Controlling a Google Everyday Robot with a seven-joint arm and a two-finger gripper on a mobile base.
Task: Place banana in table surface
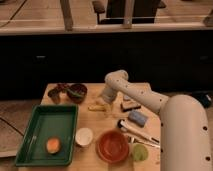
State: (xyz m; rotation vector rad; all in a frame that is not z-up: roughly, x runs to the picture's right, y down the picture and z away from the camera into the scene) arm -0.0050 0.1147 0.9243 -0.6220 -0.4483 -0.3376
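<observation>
The banana (96, 106), small and yellow, lies flat on the light wooden table surface (95, 121), near its middle and toward the back. My gripper (106, 101) hangs from the white arm directly at the banana's right end, low over the wood. Whether it touches the fruit does not show. The arm's elbow (116, 80) rises above it, and the forearm runs off to the lower right.
A green tray (31, 131) at the left holds an orange fruit (53, 145). A white cup (84, 136), a red bowl (112, 146) and a green round item (140, 152) line the front. A dark bowl (77, 92) stands behind; a blue sponge (136, 118) lies right.
</observation>
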